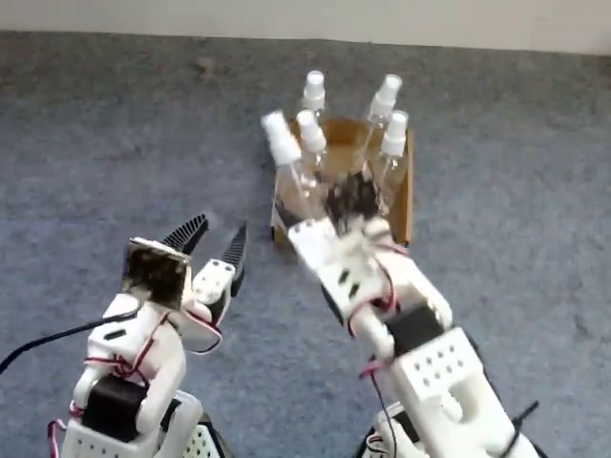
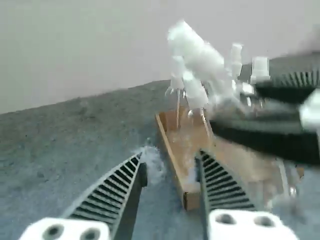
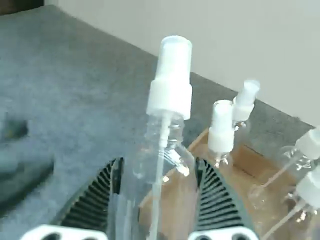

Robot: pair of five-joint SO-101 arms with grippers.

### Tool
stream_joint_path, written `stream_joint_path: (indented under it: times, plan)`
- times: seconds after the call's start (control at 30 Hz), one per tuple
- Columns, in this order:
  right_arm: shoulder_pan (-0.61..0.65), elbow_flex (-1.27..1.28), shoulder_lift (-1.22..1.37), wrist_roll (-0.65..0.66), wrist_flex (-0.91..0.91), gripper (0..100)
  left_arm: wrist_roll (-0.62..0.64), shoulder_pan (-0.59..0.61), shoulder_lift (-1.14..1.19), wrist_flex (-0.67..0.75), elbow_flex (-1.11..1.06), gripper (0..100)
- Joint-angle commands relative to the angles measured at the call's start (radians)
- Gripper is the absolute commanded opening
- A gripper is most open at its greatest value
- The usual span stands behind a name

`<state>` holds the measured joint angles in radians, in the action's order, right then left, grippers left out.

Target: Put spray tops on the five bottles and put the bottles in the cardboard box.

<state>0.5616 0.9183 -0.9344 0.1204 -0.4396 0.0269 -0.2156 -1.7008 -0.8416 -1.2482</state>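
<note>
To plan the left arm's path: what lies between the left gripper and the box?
Nothing but bare carpet between left gripper and box, in the high view.

Both arms (image 1: 134, 353) are white plastic with black motors (image 1: 113, 399), red and white cables (image 1: 380, 303), and dark, ribbed, tapering fingers (image 1: 191, 232).

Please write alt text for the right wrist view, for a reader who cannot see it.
The right gripper holds a clear bottle with a white spray top between its fingers. Behind it, a cardboard box on grey carpet holds four more topped bottles.
</note>
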Motion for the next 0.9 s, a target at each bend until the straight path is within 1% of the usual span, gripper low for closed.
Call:
stream_joint_path:
  times: [0.0, 0.1, 0.23, 0.37, 0.43, 0.57, 0.7, 0.77, 0.87]
  plan:
    - [-0.010, -0.257, 0.153, -0.060, -0.067, 0.4, -0.058, -0.021, 0.082, 0.051, -0.025, 18]
    - [0.036, -0.392, 0.245, -0.098, -0.176, 0.4, -0.060, -0.022, 0.176, 0.098, -0.019, 20]
    - [0.113, -0.507, 0.272, -0.100, -0.232, 0.4, -0.061, -0.045, 0.280, 0.150, -0.016, 26]
    - [0.159, -0.515, 0.272, -0.101, -0.288, 0.4, -0.063, -0.062, 0.355, 0.170, 0.004, 27]
    - [0.162, -0.516, 0.271, -0.104, -0.317, 0.4, -0.063, -0.056, 0.378, 0.170, 0.015, 27]
    - [0.145, -0.513, 0.271, -0.098, -0.314, 0.4, -0.060, -0.027, 0.371, 0.161, 0.047, 27]
    - [0.077, -0.495, 0.274, -0.098, -0.216, 0.4, -0.057, -0.038, 0.255, -0.008, 0.101, 28]
    - [0.067, -0.456, 0.272, -0.098, -0.137, 0.4, -0.057, -0.070, 0.183, -0.074, 0.116, 28]
    - [0.082, -0.392, 0.272, -0.100, -0.064, 0.4, -0.057, -0.114, 0.110, -0.101, 0.110, 28]
